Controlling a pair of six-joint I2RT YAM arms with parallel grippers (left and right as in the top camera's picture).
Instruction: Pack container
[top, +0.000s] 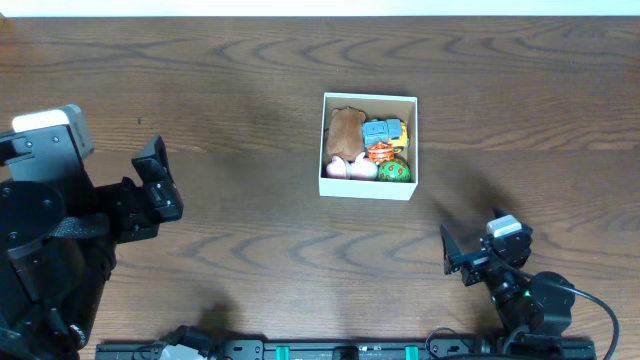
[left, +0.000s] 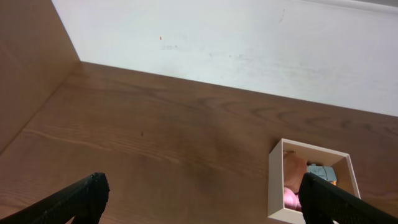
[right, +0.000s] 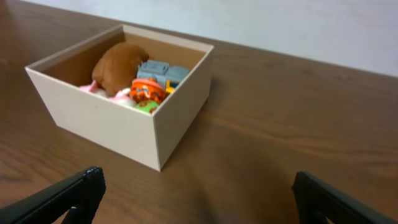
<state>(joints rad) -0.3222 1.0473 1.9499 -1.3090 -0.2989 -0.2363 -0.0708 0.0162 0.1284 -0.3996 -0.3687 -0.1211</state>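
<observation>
The right gripper (top: 462, 258) sits low and right of centre in the overhead view, its fingers spread wide with nothing between them. In its own wrist view the two dark fingertips (right: 87, 186) stand at the bottom corners of the frame, with bare table between. From there the container (top: 365, 187) lies up and to the left, near but not touching, one corner turned toward this hand.

The left gripper (top: 160, 190), at the left edge of the overhead view, is also spread open and empty. The box is well apart from it, off to the right, and shows only at the lower right of the left wrist view.

So the right arm is the nearer one. The box is square, with no long axis to line up on, and its walls run almost parallel to the frame edges. Inside it lie a brown plush (top: 347, 130), a blue and yellow toy (top: 384, 131), an orange toy (top: 380, 152), a green ball (top: 394, 170) and something pink (top: 350, 168). No toy shows outside it, so packing looks about finished
</observation>
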